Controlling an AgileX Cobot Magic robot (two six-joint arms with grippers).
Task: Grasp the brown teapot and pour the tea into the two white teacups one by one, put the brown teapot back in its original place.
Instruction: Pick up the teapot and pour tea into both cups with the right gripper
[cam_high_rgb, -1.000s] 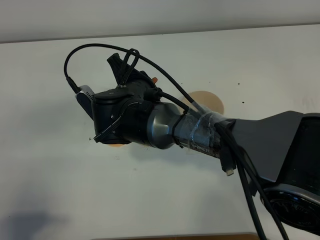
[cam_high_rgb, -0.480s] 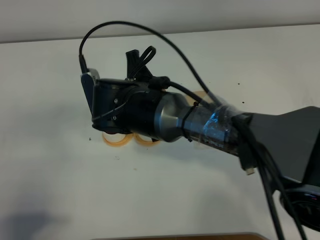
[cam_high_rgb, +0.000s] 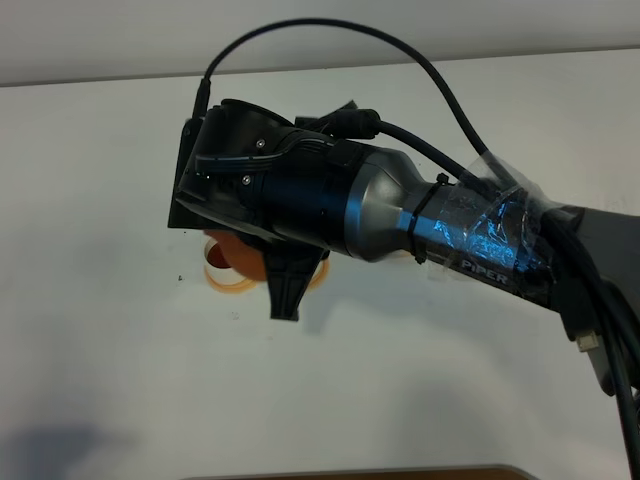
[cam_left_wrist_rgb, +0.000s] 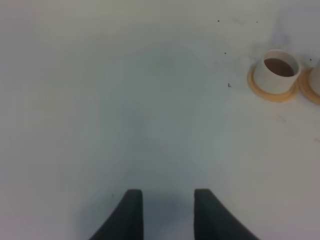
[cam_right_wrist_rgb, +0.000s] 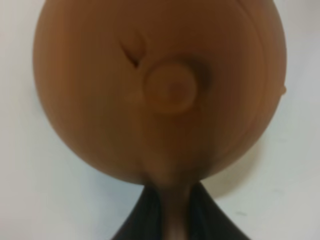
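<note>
The right gripper (cam_right_wrist_rgb: 172, 220) clamped the brown teapot (cam_right_wrist_rgb: 160, 90) by its handle, raised over the table's (cam_left_wrist_rgb: 100, 100) middle for pouring (one teacup (cam_left_wrist_rgb: 272, 81) already held tea (cam_left_wrist_rgb: 280, 66)); the left gripper (cam_left_wrist_rgb: 164, 215) hung open, empty.

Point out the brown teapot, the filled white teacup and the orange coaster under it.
brown teapot (cam_right_wrist_rgb: 167, 90): right wrist view, lid knob.
filled white teacup (cam_left_wrist_rgb: 274, 84): left wrist view, outer wall.
orange coaster (cam_left_wrist_rgb: 272, 98): left wrist view, exposed rim.

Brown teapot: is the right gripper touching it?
Touching. The right wrist view shows the right gripper with its dark jaws closed on either side of the handle of the brown teapot, with no gap between them.
</note>
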